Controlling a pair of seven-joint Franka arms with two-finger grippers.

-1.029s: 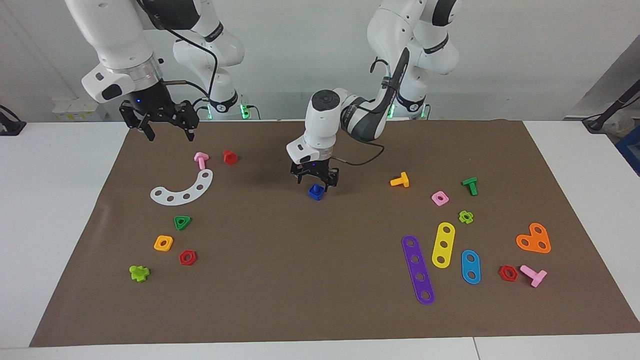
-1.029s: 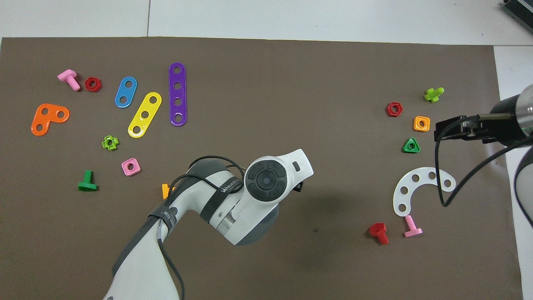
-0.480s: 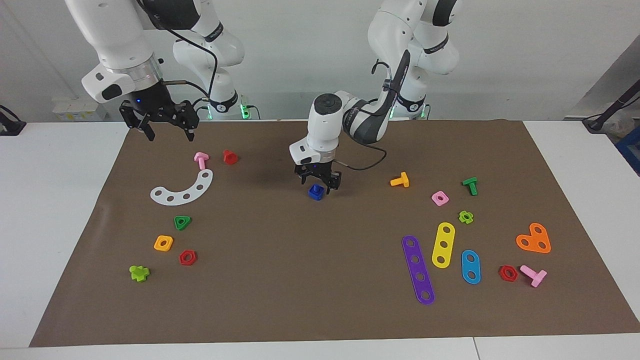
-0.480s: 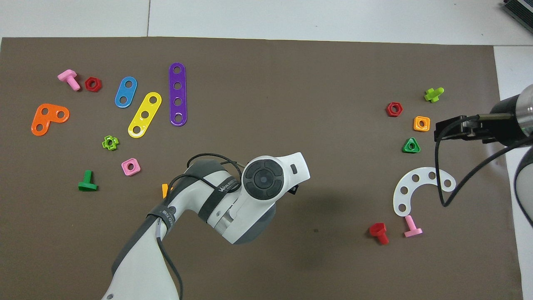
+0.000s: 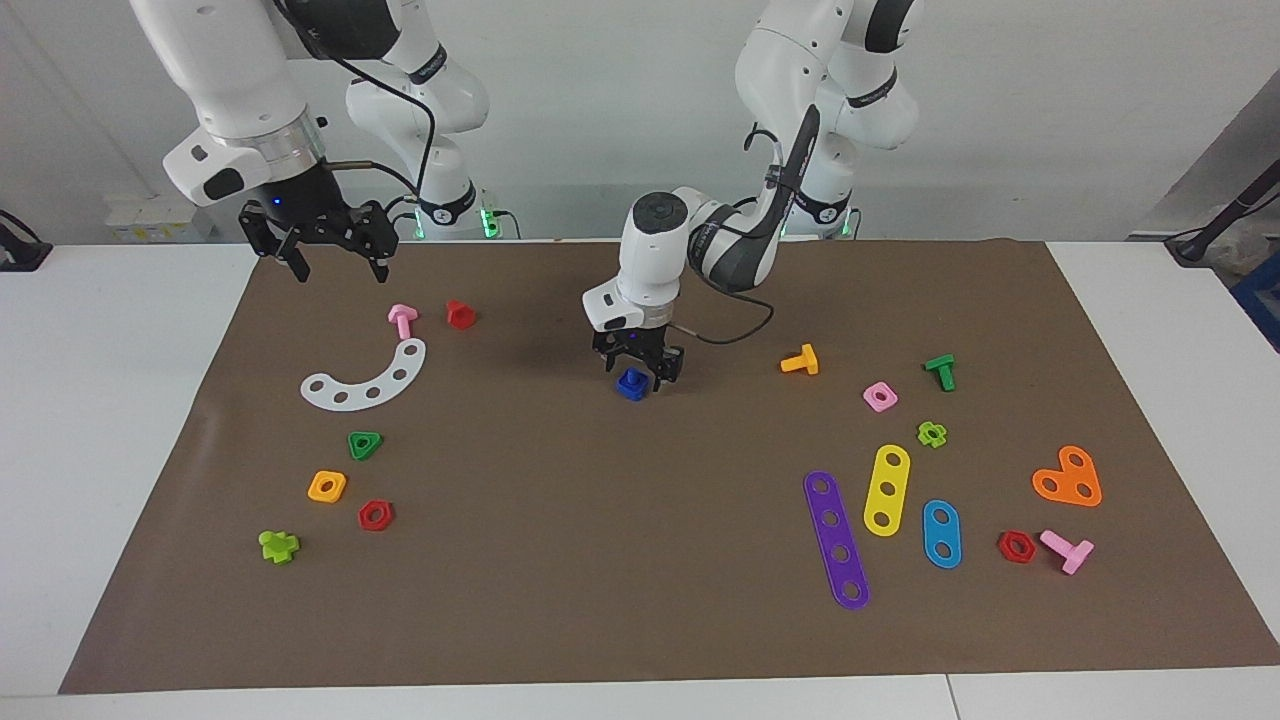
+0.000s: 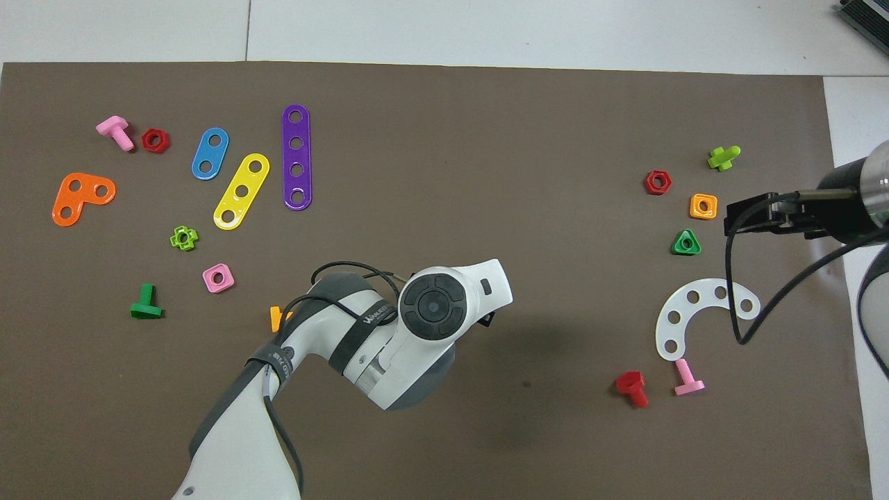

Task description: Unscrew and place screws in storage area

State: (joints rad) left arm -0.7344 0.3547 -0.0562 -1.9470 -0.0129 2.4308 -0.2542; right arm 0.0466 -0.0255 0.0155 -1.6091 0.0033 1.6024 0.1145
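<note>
A small dark-blue piece (image 5: 631, 384) sits on the brown mat (image 5: 600, 560) near its middle. I cannot tell whether it is the screw alone or a screw in a nut. My left gripper (image 5: 640, 372) points down just over it, open, with a finger on either side of its top. In the overhead view the left arm's wrist (image 6: 434, 305) hides both the gripper and the blue piece. My right gripper (image 5: 322, 262) is open and empty and waits high over the mat's side edge at the right arm's end; it also shows in the overhead view (image 6: 730, 215).
A white curved strip (image 5: 368, 378), pink bolt (image 5: 402, 320) and red bolt (image 5: 460, 314) lie toward the right arm's end, with several nuts (image 5: 365, 444) farther out. An orange bolt (image 5: 800, 360), coloured strips (image 5: 836, 538) and more nuts and bolts lie toward the left arm's end.
The left arm's wrist has turned and shifted a little toward the left arm's end over the blue piece. The blue piece has stayed put. The right arm has not moved.
</note>
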